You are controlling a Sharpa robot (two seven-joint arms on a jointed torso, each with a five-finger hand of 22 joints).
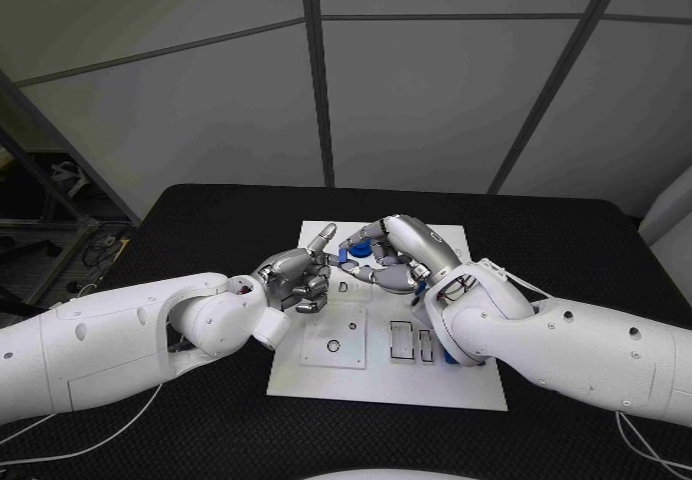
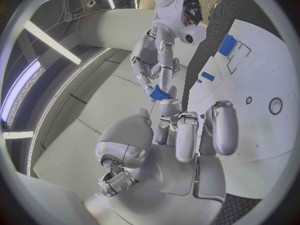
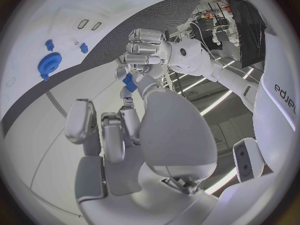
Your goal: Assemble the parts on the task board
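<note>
Presently, findings by item:
Task board (image 1: pixel 378 375): white plate lying flat at the middle of the black counter (image 1: pixel 188 215); several cut-out slots show on its near half.
Left hand (image 1: pixel 296 275): raised over the board, most fingers curled in, one finger extended toward the right hand.
Right hand (image 1: pixel 392 255): above the far half of the board, fingers bent toward the left hand.
Blue part (image 2: pixel 159 93): small piece between the two hands' fingertips; which hand carries it cannot be told.
Blue gear (image 3: pixel 48 64): lying on the board, apart from both hands.
Small blue pieces (image 3: pixel 83 47): resting on the board near the gear.
</note>
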